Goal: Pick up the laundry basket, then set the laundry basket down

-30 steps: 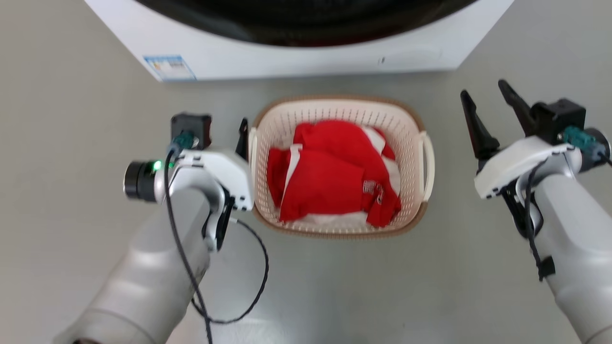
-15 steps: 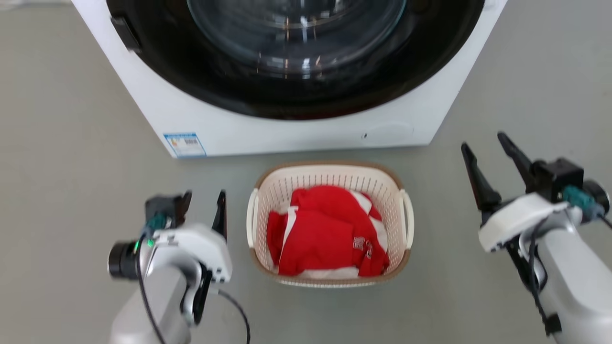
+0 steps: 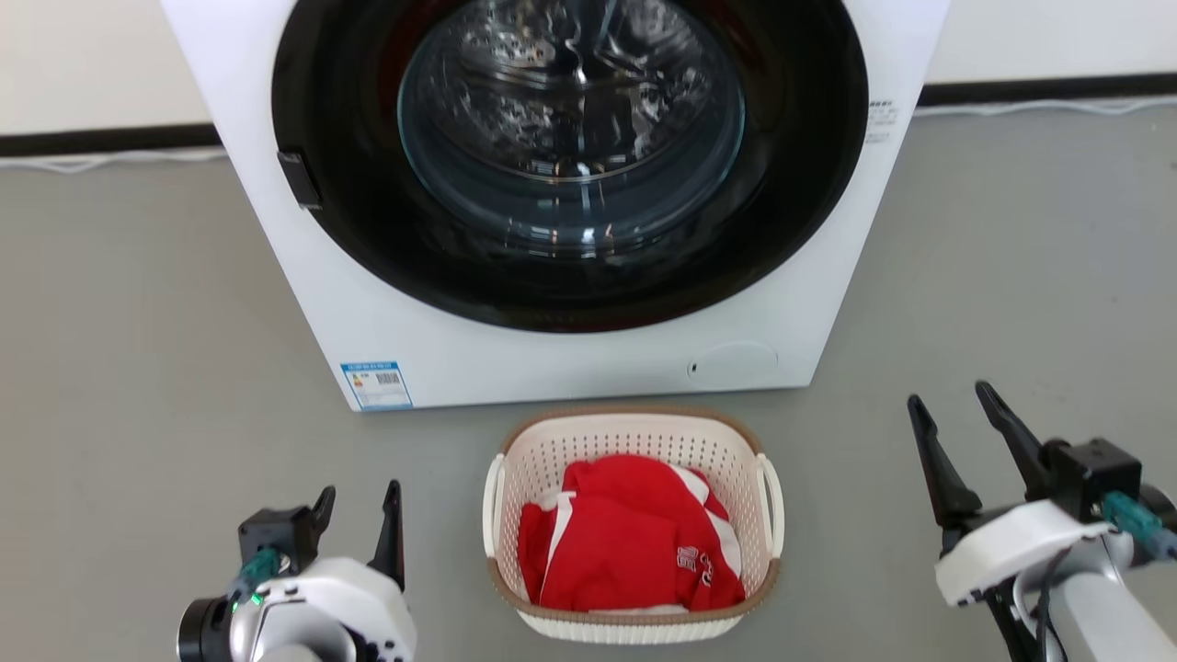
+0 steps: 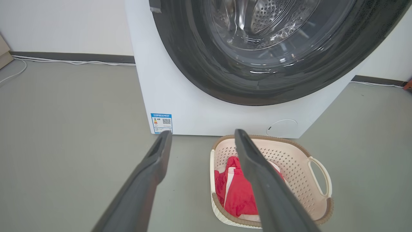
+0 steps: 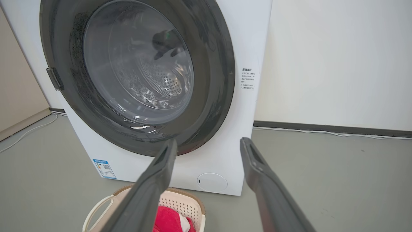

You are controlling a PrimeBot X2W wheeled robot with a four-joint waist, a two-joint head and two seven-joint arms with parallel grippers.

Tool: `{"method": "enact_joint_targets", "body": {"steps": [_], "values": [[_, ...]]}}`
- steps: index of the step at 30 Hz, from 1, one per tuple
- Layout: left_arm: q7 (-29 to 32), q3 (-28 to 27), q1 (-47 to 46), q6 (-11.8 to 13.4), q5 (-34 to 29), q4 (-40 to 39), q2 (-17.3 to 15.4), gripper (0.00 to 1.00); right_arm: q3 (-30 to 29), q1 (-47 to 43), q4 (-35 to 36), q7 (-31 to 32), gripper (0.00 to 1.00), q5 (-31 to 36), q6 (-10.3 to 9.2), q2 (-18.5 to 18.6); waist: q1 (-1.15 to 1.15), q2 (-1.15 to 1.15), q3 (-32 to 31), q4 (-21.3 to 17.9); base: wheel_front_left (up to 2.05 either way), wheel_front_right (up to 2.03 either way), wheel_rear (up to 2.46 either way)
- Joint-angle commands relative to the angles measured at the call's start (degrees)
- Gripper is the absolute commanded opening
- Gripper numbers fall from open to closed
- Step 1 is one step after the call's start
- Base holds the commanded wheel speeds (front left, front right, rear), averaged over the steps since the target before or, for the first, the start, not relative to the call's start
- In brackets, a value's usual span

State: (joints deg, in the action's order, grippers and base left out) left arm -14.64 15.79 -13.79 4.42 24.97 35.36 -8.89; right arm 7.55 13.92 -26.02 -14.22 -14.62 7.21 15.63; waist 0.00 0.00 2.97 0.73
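Big grey floor (image 3: 138,322), and a white washer (image 3: 552,368) standing just behind the basket. The basket (image 3: 634,446) sits upright on the floor, not lifted, with red clothes (image 3: 625,552) heaped inside.

Nothing has hold of it. The left gripper (image 3: 360,492) hangs near the basket's left side and the right gripper (image 3: 947,395) sits well off to its right, both with fingers spread wide and empty.

Where I reckon this could go sideways is those two thin loop handles (image 3: 771,492). If one side gets lifted ahead of the other, the basket tips and the clothes slide out. It also looks like light plastic, so a finger that misses the loop would probably just shove it along the floor — or bump it back into the washer behind it. Long fingers could snag the clothes too if they come in over the rim.
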Motion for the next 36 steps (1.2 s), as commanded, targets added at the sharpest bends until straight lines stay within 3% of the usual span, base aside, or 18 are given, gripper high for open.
{"method": "enact_joint_targets", "body": {"steps": [1, 19, 36], "values": [[-0.36, -2.72, -0.03, -0.64, -0.94, -2.12, -0.74, 1.00, 0.37, -0.73, 2.06, -0.78, 1.00, 0.87, 0.28, 0.38, 0.00, 0.00, -1.19, 0.00, 0.00, 0.00, 0.00], [-0.36, -13.15, 10.49, -3.72, -5.38, -10.53, 1.29, 1.00, -4.75, -9.32, 5.89, -0.78, 1.00, 1.21, 0.28, -1.38, 0.00, 0.00, -4.91, -0.47, 0.00, 0.00, 0.00], [-0.36, -17.35, 11.70, -5.48, -8.77, -10.80, 3.05, 1.00, -5.32, -10.11, 5.62, -0.78, 1.00, 1.32, 0.28, -2.08, 0.00, 0.00, -5.57, -1.05, 0.00, 0.00, 0.00]]}}
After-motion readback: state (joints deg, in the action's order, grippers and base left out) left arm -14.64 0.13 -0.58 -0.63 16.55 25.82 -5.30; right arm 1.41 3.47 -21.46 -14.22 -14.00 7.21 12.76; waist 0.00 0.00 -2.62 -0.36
